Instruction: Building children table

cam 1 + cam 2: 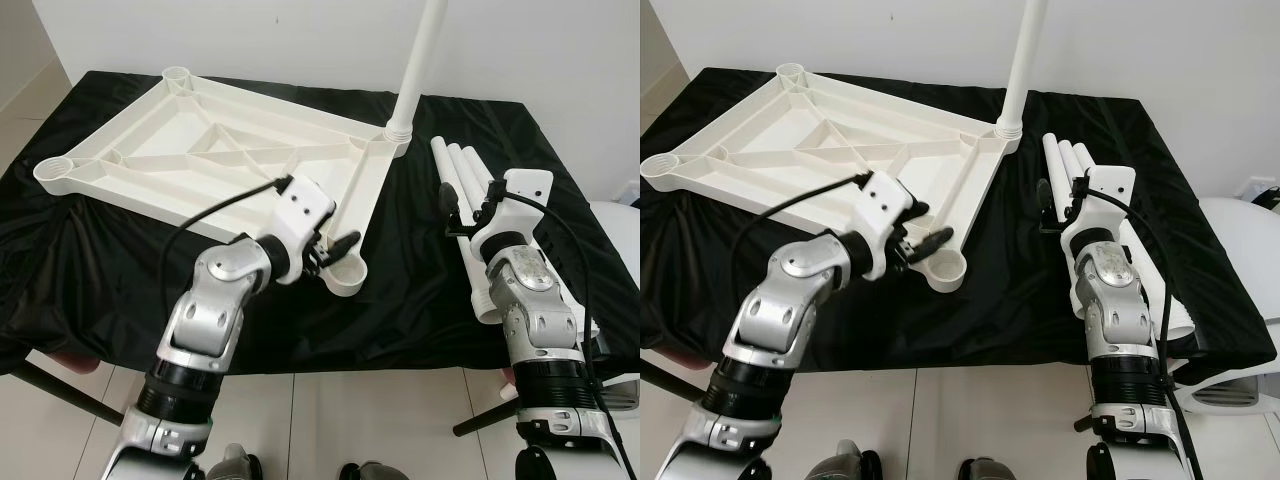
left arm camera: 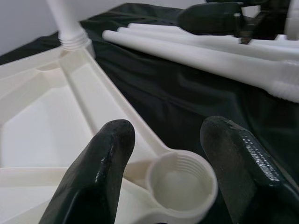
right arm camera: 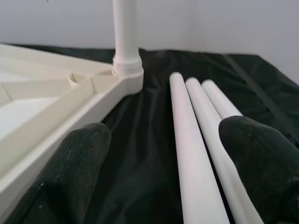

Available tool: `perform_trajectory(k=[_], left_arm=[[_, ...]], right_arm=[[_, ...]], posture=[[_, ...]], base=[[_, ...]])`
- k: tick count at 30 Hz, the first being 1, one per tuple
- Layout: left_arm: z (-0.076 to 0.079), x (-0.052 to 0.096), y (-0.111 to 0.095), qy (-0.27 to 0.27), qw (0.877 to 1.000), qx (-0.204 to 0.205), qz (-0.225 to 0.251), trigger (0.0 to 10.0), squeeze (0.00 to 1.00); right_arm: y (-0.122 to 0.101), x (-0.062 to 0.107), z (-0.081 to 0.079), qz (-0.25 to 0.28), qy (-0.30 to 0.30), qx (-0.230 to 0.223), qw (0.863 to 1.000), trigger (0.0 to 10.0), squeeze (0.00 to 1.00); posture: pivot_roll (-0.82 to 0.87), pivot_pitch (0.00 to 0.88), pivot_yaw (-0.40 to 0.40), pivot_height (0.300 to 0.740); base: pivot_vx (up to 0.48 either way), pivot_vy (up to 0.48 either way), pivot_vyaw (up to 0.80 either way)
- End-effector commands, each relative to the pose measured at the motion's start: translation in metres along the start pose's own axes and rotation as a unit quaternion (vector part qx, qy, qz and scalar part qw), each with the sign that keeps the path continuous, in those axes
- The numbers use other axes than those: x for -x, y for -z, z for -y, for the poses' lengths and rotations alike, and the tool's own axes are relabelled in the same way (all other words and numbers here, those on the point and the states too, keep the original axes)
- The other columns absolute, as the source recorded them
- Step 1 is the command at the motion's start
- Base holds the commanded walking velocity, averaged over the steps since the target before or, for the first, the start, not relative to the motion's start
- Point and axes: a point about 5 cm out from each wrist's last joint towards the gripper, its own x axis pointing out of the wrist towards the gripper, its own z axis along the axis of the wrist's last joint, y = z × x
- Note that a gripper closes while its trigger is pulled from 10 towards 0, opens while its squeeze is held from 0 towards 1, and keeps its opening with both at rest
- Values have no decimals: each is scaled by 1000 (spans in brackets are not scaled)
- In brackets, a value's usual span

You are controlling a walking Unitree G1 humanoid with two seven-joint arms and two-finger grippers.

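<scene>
One leg (image 1: 418, 60) screwed into upturned tabletop (image 1: 215, 150); three legs (image 1: 470, 215) loose on bench (image 1: 420, 300). Left gripper (image 2: 163, 172) jaws released astride empty socket (image 2: 181, 183); right gripper (image 3: 163, 154) jaws released over loose legs.

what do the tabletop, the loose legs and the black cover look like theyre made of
Tabletop: looks like moulded plastic, off-white, slightly glossy, with ribbing and threaded corner sockets. Loose legs: smooth white tubes, probably the same plastic. Black cover: cloth, judging by its creases and soft sheen.

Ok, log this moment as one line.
left gripper: open at empty socket | right gripper: open over loose legs | upright leg: fitted
</scene>
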Motion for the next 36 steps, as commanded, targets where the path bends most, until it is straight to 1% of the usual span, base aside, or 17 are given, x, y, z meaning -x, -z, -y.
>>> perform_trajectory(k=[1,3,4,8,15,17,18,20,23,26,28,30,36], left_arm=[[-1,1,-3,-52,999,-15,5,10000,0],[2,2,-5,-49,999,-19,7,10000,0],[2,3,-6,-45,999,-14,7,10000,0],[7,7,-7,-24,1000,-10,7,10000,0],[8,10,-6,-22,1000,-12,6,10000,0],[9,13,-5,-19,1000,-18,1,10000,0],[9,13,-5,-19,1000,-18,1,10000,0],[14,14,-2,-3,1000,-18,-5,10000,0],[16,15,-1,3,1000,-18,-9,10000,0],[25,16,2,28,999,-20,-22,10000,0],[27,17,0,37,999,-22,-23,10000,0],[27,17,0,37,999,-22,-23,10000,0],[29,17,-2,48,998,-31,-24,10000,0]], right_arm=[[8,1,4,-26,9,7,1000,10000,0],[12,0,6,-45,22,7,999,10000,0],[13,-1,7,-50,26,9,998,10000,0],[14,-3,7,-60,32,0,998,10000,0],[14,-5,7,-63,34,-2,997,10000,0],[17,-6,6,-81,32,-4,996,10000,0],[17,-6,6,-81,32,-4,996,10000,0],[24,-5,7,-106,37,3,994,10000,0],[26,-5,7,-114,39,5,993,10000,0],[33,-4,10,-145,59,9,988,10000,0],[34,-4,11,-153,66,9,986,10000,0],[34,-4,11,-153,66,9,986,10000,0],[36,-4,13,-179,78,-4,981,10000,0]], posture=[[-61,61,-41,740],[-58,70,-42,740],[-58,70,-42,740],[-50,82,-45,740],[-46,85,-48,740],[-42,87,-56,740],[-42,87,-56,740],[-42,91,-55,740],[-41,93,-55,740],[-41,102,-50,740],[-42,105,-50,740],[-42,105,-50,740],[-47,115,-47,740]], base=[[0,0,0],[0,0,0],[0,0,0],[0,0,0],[0,0,0],[0,0,0],[0,0,0],[0,0,0],[0,0,0],[0,0,0],[0,0,0],[0,0,0],[0,0,0]])
